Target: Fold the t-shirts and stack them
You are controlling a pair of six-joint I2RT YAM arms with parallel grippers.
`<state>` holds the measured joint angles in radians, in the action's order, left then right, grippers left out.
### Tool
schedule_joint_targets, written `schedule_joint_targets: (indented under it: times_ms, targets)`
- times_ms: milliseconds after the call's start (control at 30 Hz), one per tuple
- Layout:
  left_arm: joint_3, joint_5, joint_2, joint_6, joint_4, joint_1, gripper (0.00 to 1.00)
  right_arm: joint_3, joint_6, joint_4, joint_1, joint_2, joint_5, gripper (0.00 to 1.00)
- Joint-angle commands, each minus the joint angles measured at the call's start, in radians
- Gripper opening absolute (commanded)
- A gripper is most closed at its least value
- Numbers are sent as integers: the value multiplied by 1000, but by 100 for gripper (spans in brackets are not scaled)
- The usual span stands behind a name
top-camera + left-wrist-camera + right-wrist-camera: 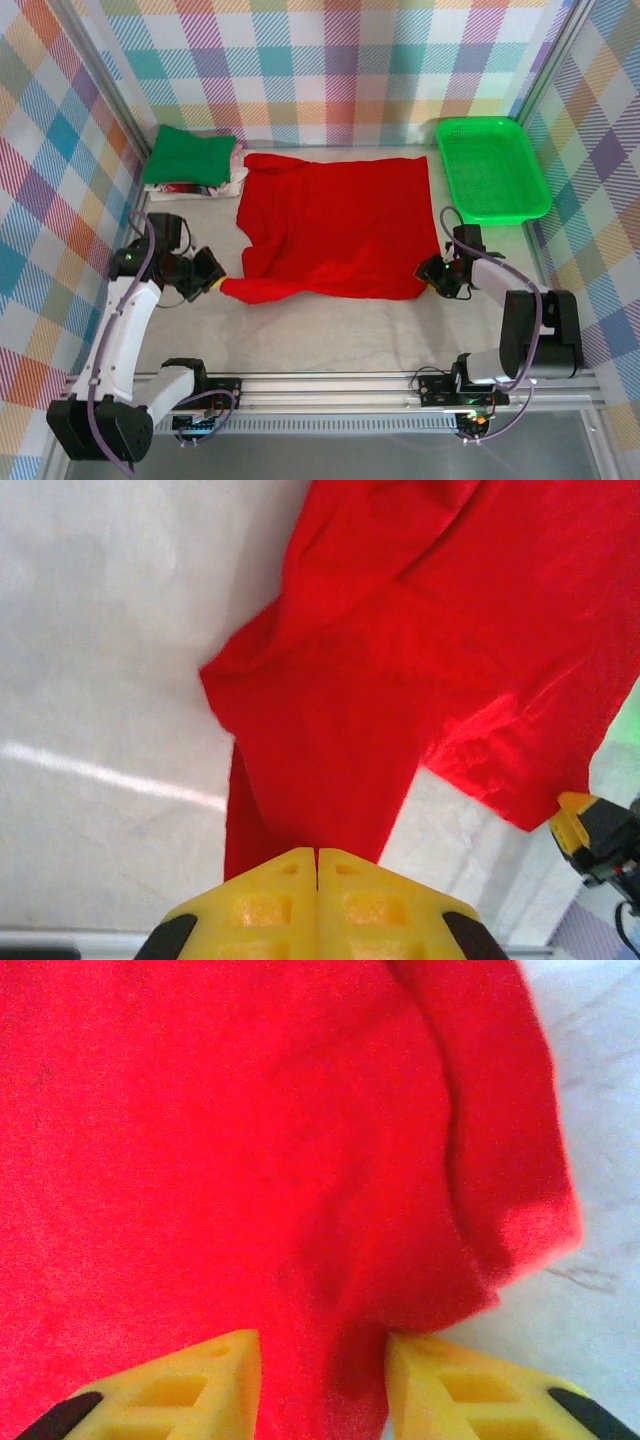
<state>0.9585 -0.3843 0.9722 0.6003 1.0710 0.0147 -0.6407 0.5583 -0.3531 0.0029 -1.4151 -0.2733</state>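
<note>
The bright green plastic mesh basket (480, 121) sits at the far right corner of the pale grey desk (330, 335), its mesh floor open to view from wall to wall. At the far left corner, a folded dark green cloth t-shirt (188, 155) lies on top of a small stack of whitish-pink cloth shirts (239, 163).

The plain bright red short-sleeved t-shirt (335, 225) lies spread across the middle of the desk, between the stack and the basket. Its near edge runs from one of my claws to the other.

From above, my left claw (210, 283) is at the shirt's near left corner, where a narrow strip of red is drawn out towards it. My left wrist camera is plainer. The two yellow pads of the left claw (317, 852) are pressed together with the red cloth (400, 680) running in between them, so it grips the shirt. The same view catches a yellow fingertip (572, 818) of my right claw past the shirt's other corner.

My right claw (432, 285) is at the near right corner. Its wrist camera shows the fingers (322, 1350) standing apart with a fold of red cloth (250, 1140) between them. I cannot tell whether they clamp it.
</note>
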Motion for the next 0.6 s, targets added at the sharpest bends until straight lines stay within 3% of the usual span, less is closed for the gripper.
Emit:
schedule_joint_targets:
  times_ms: [0, 67, 133, 300, 433, 567]
  targets:
    - [-88, -64, -82, 112, 14, -13, 0, -15, -14, 38, 14, -30, -66, 19]
    - [-95, -45, -101, 114, 13, -15, 0, -34, -26, -12, 22, -8, -45, 5]
    - [-80, -28, -100, 107, 0, -15, 0, -61, -43, -99, 24, 42, -9, 0]
    - [15, 20, -52, 53, 8, -56, 0, -216, -83, -450, 23, 142, 97, 0]
    - [180, 32, 17, -58, 58, -156, 0, -376, -124, -704, 30, 160, 137, 0]
    - [331, 51, 111, -129, 67, -184, 0, -519, -176, -836, 40, 136, 214, 0]
